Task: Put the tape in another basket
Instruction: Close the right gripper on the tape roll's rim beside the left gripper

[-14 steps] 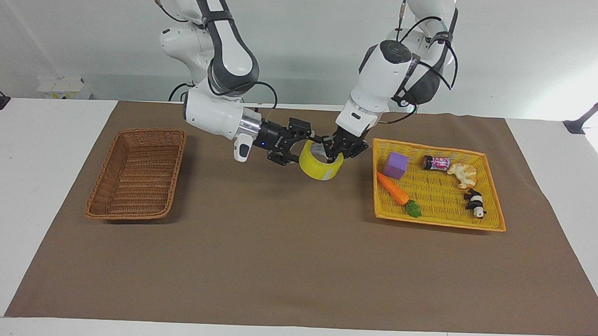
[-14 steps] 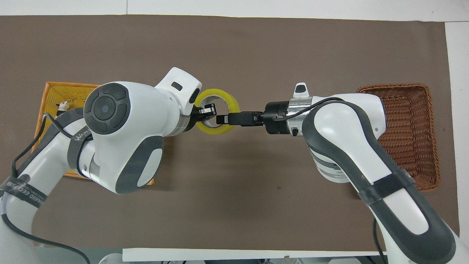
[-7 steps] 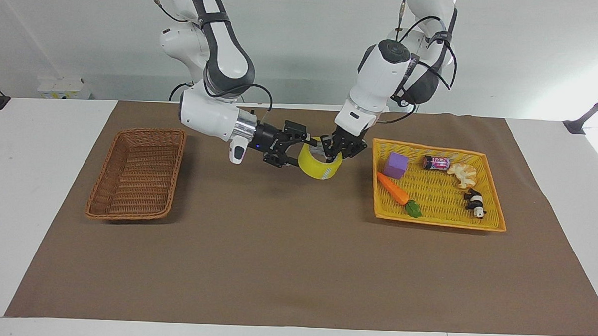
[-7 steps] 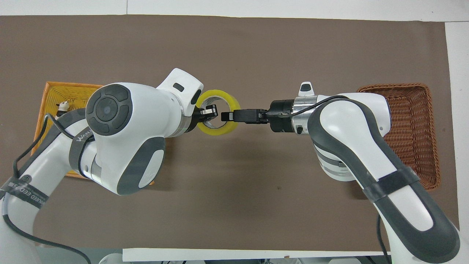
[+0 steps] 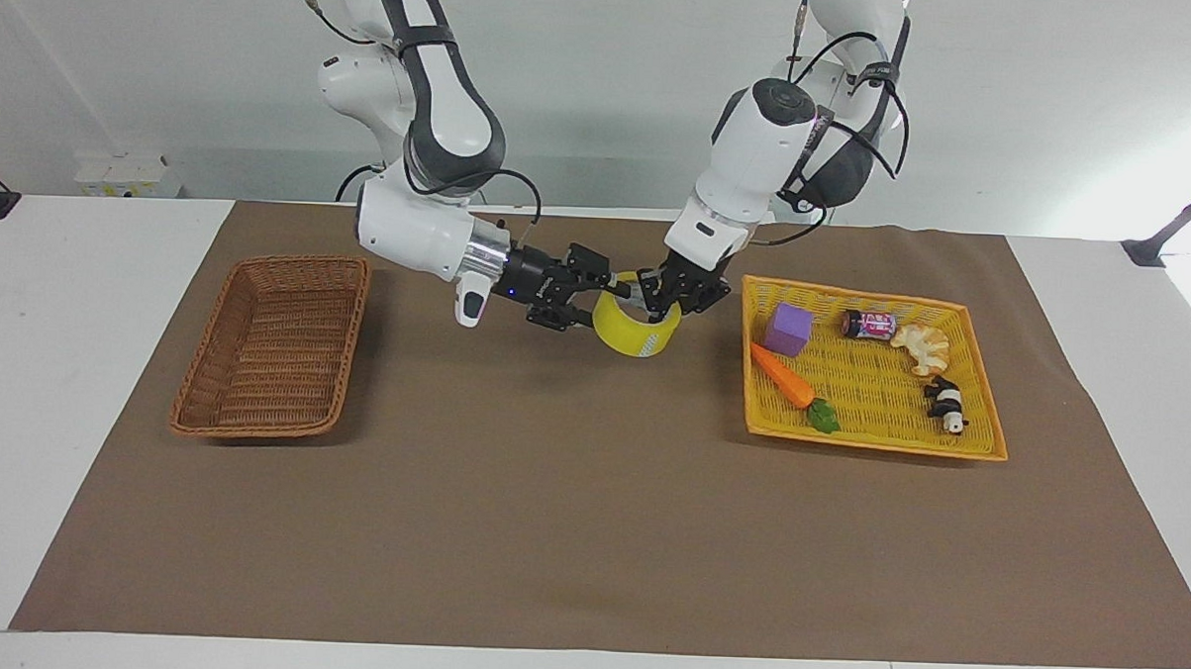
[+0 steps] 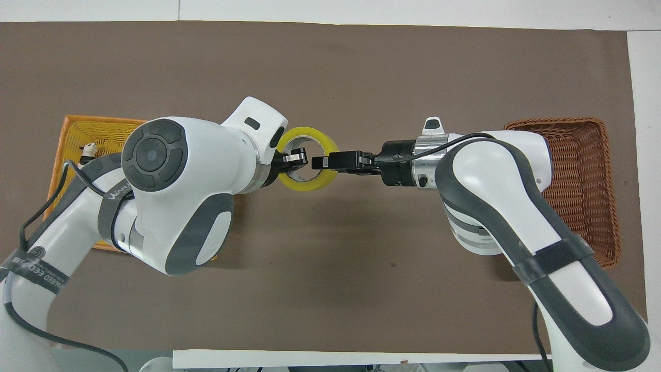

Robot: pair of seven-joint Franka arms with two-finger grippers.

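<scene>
The tape (image 5: pixel 641 338), a yellow roll with a white core, hangs tilted above the brown mat between the two baskets. My left gripper (image 5: pixel 657 301) comes down from above and is shut on the roll's rim at the side toward the yellow basket. My right gripper (image 5: pixel 598 297) reaches in level from the wicker basket's side, its fingers still open and closing on the other part of the rim. From overhead the tape (image 6: pixel 309 184) sits between the left gripper (image 6: pixel 294 157) and the right gripper (image 6: pixel 323 161). The brown wicker basket (image 5: pixel 204 360) (image 6: pixel 578 170) holds nothing.
The yellow plastic basket (image 5: pixel 869 439) (image 6: pixel 67 135) at the left arm's end holds a purple cube (image 5: pixel 788 329), a carrot (image 5: pixel 782 377), a small can (image 5: pixel 869 324), a croissant (image 5: pixel 922 348) and a panda toy (image 5: pixel 945 404).
My right gripper has drawn up to the tape and begun to close its fingers on the rim. The left gripper has kept its hold, and the roll has stayed at the same height.
</scene>
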